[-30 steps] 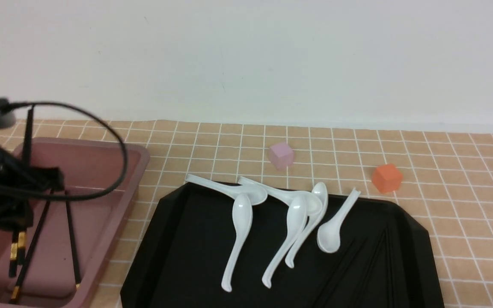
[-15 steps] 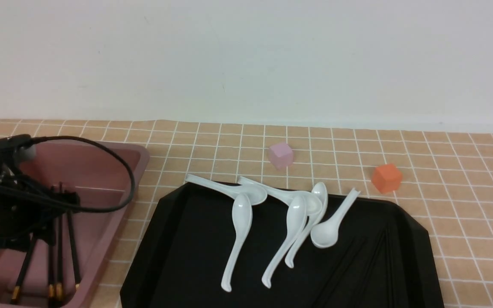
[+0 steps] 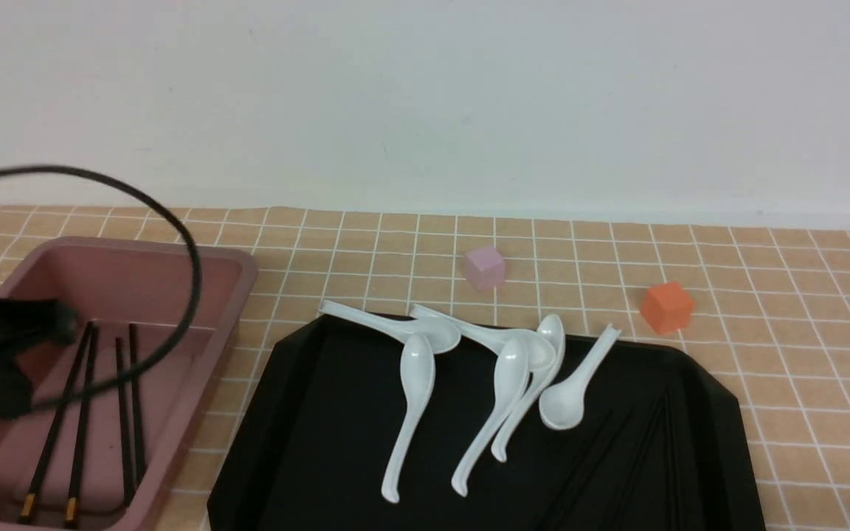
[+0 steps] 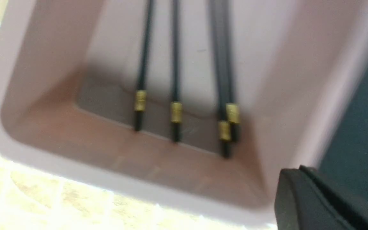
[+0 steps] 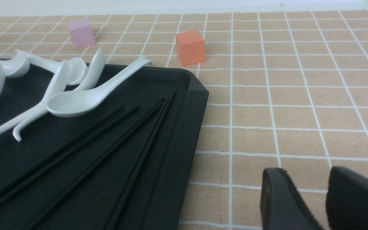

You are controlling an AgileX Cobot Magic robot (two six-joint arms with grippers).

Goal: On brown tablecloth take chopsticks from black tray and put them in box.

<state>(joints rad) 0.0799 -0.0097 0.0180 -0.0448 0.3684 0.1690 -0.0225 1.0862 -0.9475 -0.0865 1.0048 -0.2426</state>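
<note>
Okay, drop confirmed. A second ago the left gripper [image 3: 4, 346] had sticks standing up over the box [image 3: 159, 249]; half a second ago it was down inside. Now it's pulled away to the far-left edge of the front view, blurred, with nothing visibly in it. Its jaws are shut, though the left wrist view catches only one dark finger.

The four chopsticks [image 3: 85, 413] lie flat on the box floor, roughly parallel, gold bands at the near end. In the left wrist view two of the four chopsticks [image 4: 174, 64] lie apart and two lie right against each other. None leans on the wall or rim.

My read: this batch is done, the task isn't. The remaining chopsticks [image 5: 107, 153] are on the right part of the black tray [image 3: 322, 413], fanned in a loose bundle running near-left to far-right. Black on black, they barely show from the front. The nearest white spoon [image 5: 75, 100] sits just beside their far ends; I can't tell if it touches them.

The right gripper [image 5: 307, 174] is over the brown tablecloth [image 3: 801, 332], right of the tray, fingers parted and holding nothing. It's closest to that bundle, so I'd expect the next pick there. Risk: thin sticks lying flat on glossy tray, easy to pinch one and drag its neighbours.
</note>
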